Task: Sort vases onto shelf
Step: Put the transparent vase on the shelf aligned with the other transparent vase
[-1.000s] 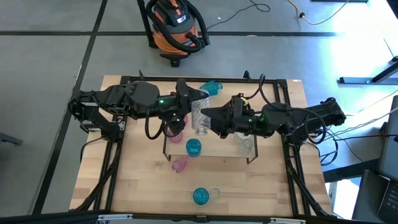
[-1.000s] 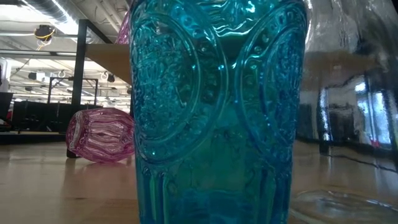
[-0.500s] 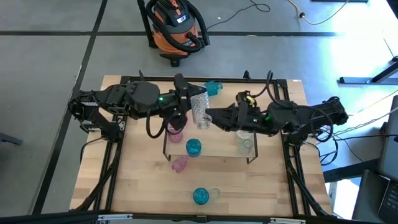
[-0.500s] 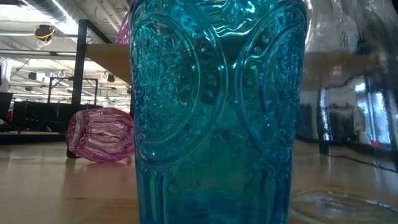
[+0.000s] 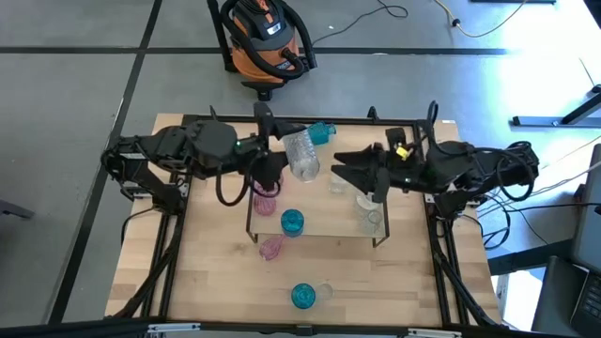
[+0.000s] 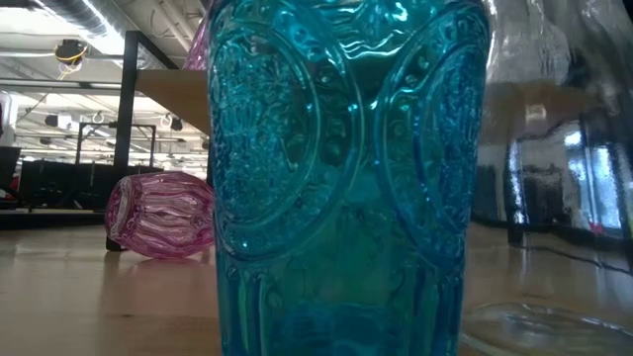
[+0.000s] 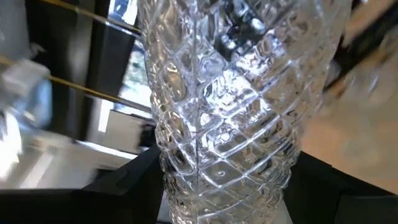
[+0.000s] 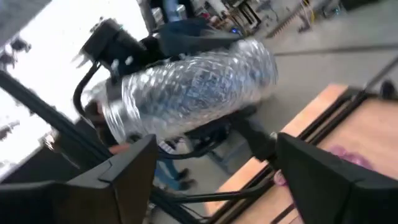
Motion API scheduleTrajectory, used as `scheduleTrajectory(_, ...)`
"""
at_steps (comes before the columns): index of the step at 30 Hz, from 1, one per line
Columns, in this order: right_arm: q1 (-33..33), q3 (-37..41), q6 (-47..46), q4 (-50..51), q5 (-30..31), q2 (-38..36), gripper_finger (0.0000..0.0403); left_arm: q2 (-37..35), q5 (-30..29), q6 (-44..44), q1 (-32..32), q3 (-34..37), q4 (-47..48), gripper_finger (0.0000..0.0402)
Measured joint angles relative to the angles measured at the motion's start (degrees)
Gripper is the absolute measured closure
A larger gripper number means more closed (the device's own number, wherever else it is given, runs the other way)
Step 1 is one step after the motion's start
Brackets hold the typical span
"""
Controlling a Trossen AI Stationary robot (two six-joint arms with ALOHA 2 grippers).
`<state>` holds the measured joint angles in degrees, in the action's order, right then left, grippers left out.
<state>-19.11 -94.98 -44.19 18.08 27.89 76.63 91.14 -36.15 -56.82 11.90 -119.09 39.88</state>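
Much of the low view is being blocked by a tall teal-blue embossed glass vase (image 6: pixel 346 178) standing close to the lens, so that the low light-wood shelf with dark end brackets (image 6: pixel 173 91) is being seen only as a strip behind it, with a pink ribbed glass vase (image 6: pixel 161 214) lying on its side on the wooden tabletop (image 6: pixel 99 297) beneath. In the left wrist view the frame is being filled by a clear diamond-cut glass vase (image 7: pixel 233 118), and the fingers around it are being cut off at the lower edge. From above, this clear vase (image 5: pixel 301 153) is being held tilted over the far left part of the shelf (image 5: pixel 324 218) by the left gripper (image 5: pixel 278 153), whose jaws are being kept wide around its body. The right gripper (image 5: pixel 346 167) is being held spread wide and empty, just beside the clear vase but apart from it. A teal vase (image 5: pixel 292 222) and a clear vase (image 5: pixel 370 218) are being carried on the shelf; another small clear piece (image 5: pixel 336 184) is probably resting there too, though it is hard to make out. A pink vase (image 5: pixel 270 247) is lying before the shelf, another teal one (image 5: pixel 320 131) at the far edge. An orange and black shop vacuum (image 5: pixel 264 39) is being seen on the grey floor (image 5: pixel 75 84).
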Motion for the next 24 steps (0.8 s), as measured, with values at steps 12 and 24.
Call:
scheduleTrajectory(12,0.0,0.0,29.8,-1.1,-7.1,-0.9,0.0100,0.2,30.7,47.6,-8.8,0.0,-0.8,0.0150)
scheduleTrajectory(24,4.6,0.0,44.4,-0.6,2.7,-0.9,0.0100,5.1,45.5,56.9,-11.2,0.0,-1.2,0.0150)
